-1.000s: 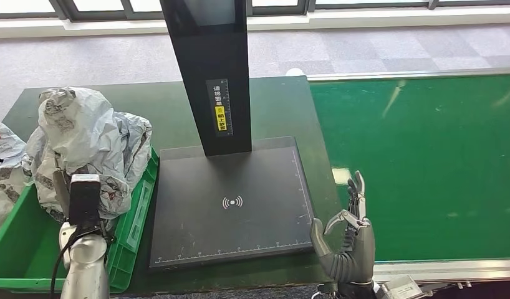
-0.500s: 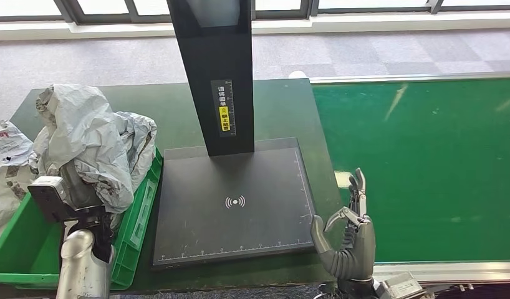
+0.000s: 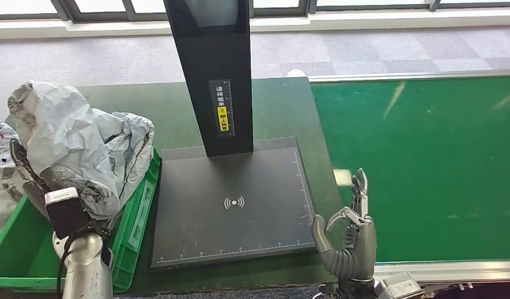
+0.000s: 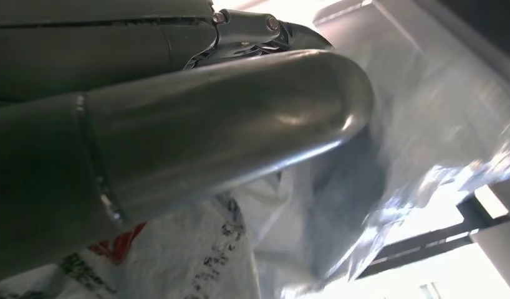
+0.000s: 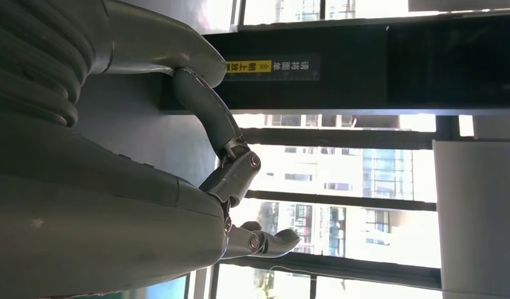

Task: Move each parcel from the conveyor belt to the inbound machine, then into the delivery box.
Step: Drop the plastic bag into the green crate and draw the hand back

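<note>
While lifted, parcel higher over box

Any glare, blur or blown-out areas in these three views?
Head view: sharp, evenly lit, with pale streaks of glare on the green conveyor belt. Left wrist view: the grey parcel is blurred and overexposed behind the left hand. Right wrist view: bright windows backlight the right hand, leaving it dim.
</note>
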